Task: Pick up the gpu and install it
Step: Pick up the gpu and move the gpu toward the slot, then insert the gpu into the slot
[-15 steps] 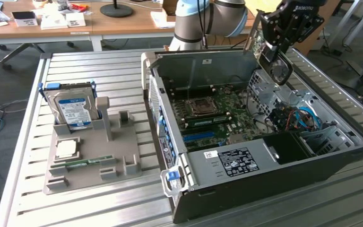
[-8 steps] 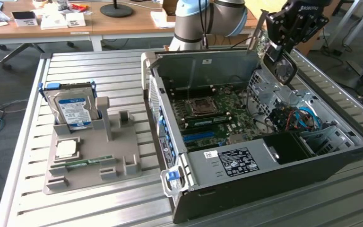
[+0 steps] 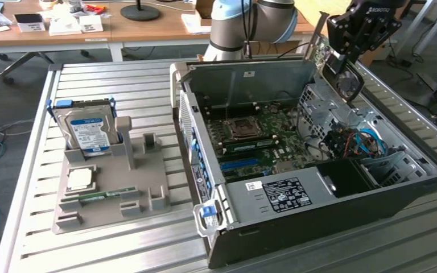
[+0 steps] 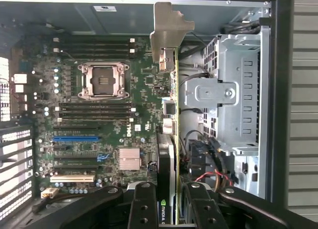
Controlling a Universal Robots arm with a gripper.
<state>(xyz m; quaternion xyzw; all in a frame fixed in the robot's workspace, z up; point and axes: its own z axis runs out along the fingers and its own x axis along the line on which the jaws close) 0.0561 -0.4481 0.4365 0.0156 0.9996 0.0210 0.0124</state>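
End effector (image 4: 169, 201) is pinching the gpu (image 4: 169, 139), one black finger (image 4: 143, 205) on each face, and the card is sitting edge-on between them in the wrist view. The green board edge and dark face are showing, and the silvery end bracket (image 4: 169, 28) is pointing away from the fingers. In the exterior view the end effector (image 3: 346, 60) is hanging over the far corner of the open computer case (image 3: 400, 193), toward the exterior view's right. The gpu (image 3: 349, 85) is riding up around the case rim, tilted, and not sitting in any slot. From the wrist view the card is lining up along the edge of the motherboard (image 4: 99, 129), with the silver drive cage (image 4: 233, 95) just beside it on the other side. The bare CPU socket (image 4: 103, 80), the blue expansion slot (image 4: 75, 138) and a small square heatsink (image 4: 129, 158) are lying exposed on the board, apart from the card. The case is lying on its side on the slatted metal tabletop (image 3: 112, 74), with its side panel off. Well apart, toward the exterior view's left, a grey parts holder (image 3: 112, 193) is carrying a hard drive (image 3: 88, 133) standing upright and a narrow green memory stick (image 3: 100, 196) lying flat.
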